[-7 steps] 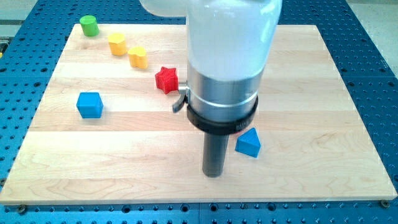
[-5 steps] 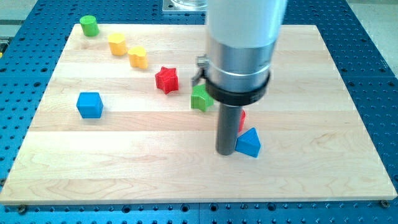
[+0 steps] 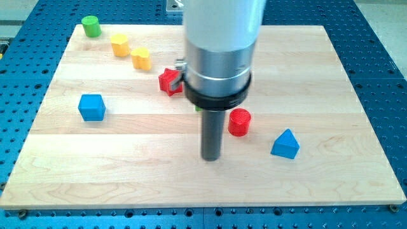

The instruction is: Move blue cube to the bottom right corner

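Blue cube (image 3: pixel 91 107) at desk (image 3: pixel 331 76) left side, well apart from bottom right corner; not yet engaged. Tip (image 3: pixel 210 158) on desk near bottom centre, between blue cube and blue triangular block (image 3: pixel 285 144), touching neither. Red cylinder (image 3: pixel 240 122) just right of rod. Tool: bare rod, no jaws, holds nothing. Likely needs approach from cube's left to push rightward and down.

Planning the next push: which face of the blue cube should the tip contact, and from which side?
No claw here, so it is a push. Contact the blue cube on its face toward the view's upper left, since the target corner lies to the lower right. My tip is now well to the cube's right, near the red cylinder, so circling round behind it first seems best.
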Motion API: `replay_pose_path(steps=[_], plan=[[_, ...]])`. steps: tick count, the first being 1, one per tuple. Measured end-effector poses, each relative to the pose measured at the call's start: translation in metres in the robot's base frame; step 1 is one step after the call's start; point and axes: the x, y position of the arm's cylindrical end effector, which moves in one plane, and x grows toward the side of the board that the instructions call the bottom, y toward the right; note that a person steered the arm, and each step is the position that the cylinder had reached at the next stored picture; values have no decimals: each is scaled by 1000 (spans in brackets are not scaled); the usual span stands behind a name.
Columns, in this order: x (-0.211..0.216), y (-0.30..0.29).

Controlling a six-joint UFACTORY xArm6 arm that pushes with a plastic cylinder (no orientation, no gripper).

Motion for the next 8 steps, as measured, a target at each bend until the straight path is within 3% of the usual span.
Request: replay_pose_path(steps=[2,3,4,5,6,8], plan=[[44,-147],[40,-256],[-6,-296],[-61,-301],[-98,-265],[-104,-116]])
